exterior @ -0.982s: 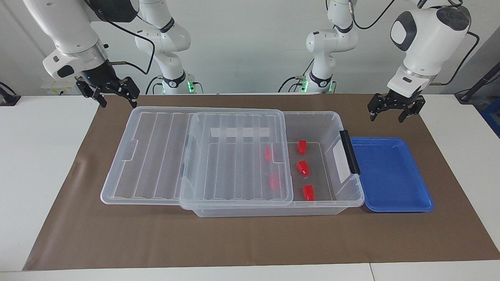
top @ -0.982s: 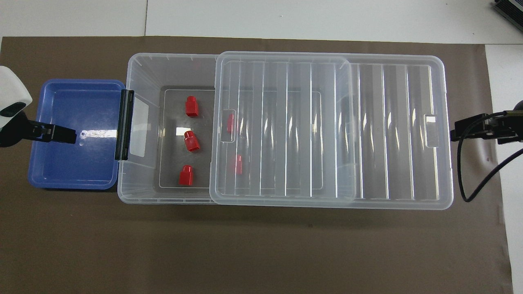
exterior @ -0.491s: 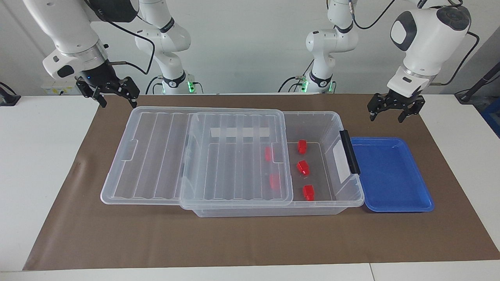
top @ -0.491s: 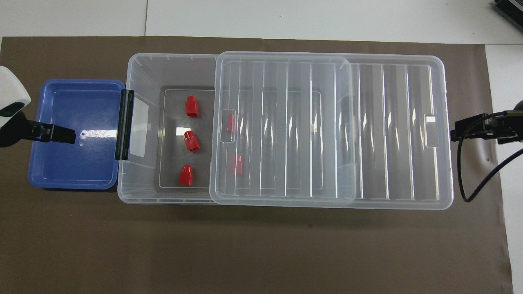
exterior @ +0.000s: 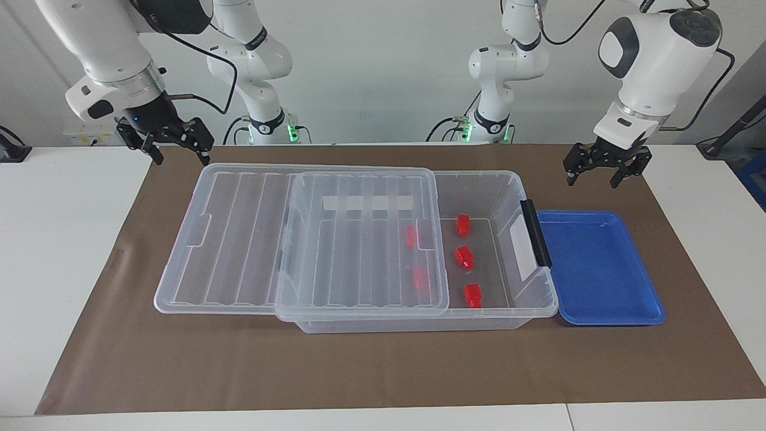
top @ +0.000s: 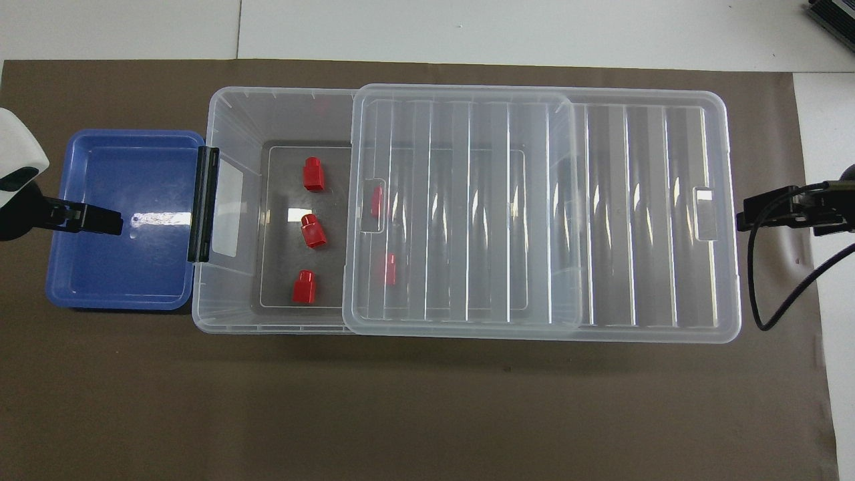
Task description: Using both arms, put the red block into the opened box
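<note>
Right gripper hangs up high with its fingers spread wide and nothing in them, over the brown mat by the slid-off lid. Next comes the box, partly open. All five red blocks lie inside it, two under the lid. Then the blue tray, bare. Left gripper hangs spread and holding nothing, over the tray. I think the job isn't done yet; next, the right arm moves and its gripper closes.
</note>
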You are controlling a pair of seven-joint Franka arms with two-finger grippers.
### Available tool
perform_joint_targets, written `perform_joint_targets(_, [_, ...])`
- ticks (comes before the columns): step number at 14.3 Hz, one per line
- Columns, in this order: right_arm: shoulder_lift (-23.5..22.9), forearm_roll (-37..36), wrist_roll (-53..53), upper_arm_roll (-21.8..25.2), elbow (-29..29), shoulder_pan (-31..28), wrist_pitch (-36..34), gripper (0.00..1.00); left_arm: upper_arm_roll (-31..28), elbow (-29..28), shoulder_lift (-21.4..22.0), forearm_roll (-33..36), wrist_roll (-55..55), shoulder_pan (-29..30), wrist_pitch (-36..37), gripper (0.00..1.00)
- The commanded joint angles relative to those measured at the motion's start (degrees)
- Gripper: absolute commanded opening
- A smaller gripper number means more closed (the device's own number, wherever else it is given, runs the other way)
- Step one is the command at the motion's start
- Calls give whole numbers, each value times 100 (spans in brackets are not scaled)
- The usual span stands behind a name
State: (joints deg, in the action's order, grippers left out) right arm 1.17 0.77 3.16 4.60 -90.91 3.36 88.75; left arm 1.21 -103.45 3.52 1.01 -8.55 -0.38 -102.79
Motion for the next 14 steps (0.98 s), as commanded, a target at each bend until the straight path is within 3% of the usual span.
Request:
perform_joint_targets(1, [164, -51, -114, -21, -199, -55, 142, 100, -68, -123, 131, -48, -6, -33, -48, 100])
perform_joint_targets(11, [164, -51, -166, -21, -208, -54, 177, 99, -68, -131, 131, -48, 38, -68, -83, 100])
perform_joint_targets(12, [156, -51, -236, -3, -234, -89, 308, 88, -68, -132, 131, -48, 38, -77, -83, 100])
perform_joint_targets(13, [103, -60, -428, -3, -269, -203, 466, 68, -68, -132, 131, -48, 38, -77, -92, 100])
perform_joint_targets(14, [77, -60, -622, -3, -357, -282, 711, 23, -68, -140, 131, -48, 38, -68, -101, 100])
